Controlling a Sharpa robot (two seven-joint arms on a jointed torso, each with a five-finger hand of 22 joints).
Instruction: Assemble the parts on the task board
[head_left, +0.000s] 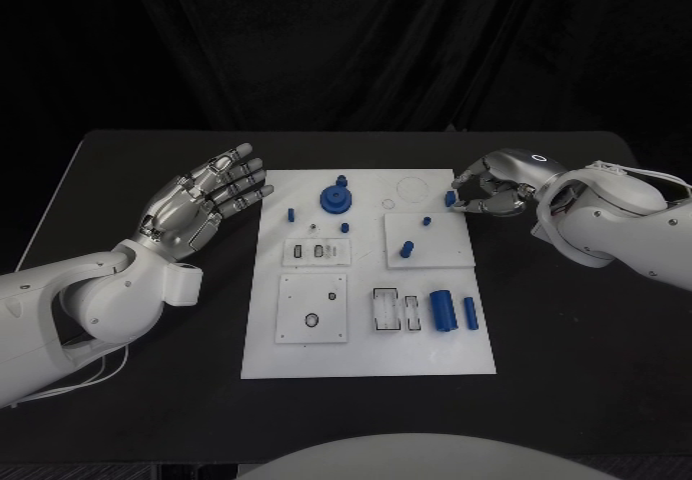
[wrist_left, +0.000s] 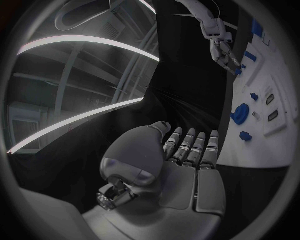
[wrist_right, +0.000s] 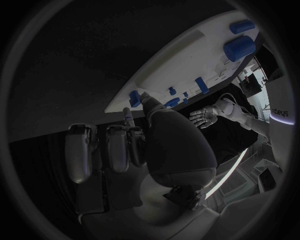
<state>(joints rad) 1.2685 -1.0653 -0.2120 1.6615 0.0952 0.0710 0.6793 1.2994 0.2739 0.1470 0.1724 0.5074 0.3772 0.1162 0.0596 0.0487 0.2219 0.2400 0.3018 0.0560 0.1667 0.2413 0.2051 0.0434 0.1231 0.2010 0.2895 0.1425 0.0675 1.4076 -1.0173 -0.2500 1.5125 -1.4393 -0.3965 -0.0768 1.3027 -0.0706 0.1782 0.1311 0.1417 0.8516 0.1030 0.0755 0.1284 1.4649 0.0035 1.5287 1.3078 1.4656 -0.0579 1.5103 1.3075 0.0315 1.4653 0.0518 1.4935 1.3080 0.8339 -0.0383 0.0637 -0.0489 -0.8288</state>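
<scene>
Right now my left hand (head_left: 202, 200) hangs above the black table (head_left: 130, 170) just beside the task board's (head_left: 368, 355) left edge, palm down, fingers spread, holding nothing. My right hand (head_left: 490, 185) is at the board's far right edge, fingers curled in around a small blue part (head_left: 450, 199); from the head view I think thumb and finger are open about it, not yet pinching it, though the contact itself is hard to make out. In my right wrist view that blue piece (wrist_right: 134, 97) sits at my fingertips, at the board's rim. On the board, a blue gear-like part (head_left: 336, 198) stands near the far middle, a short blue peg (head_left: 407, 248) rests on the raised white square, and two blue cylinders (head_left: 444, 310) lie side by side near the right edge.
</scene>
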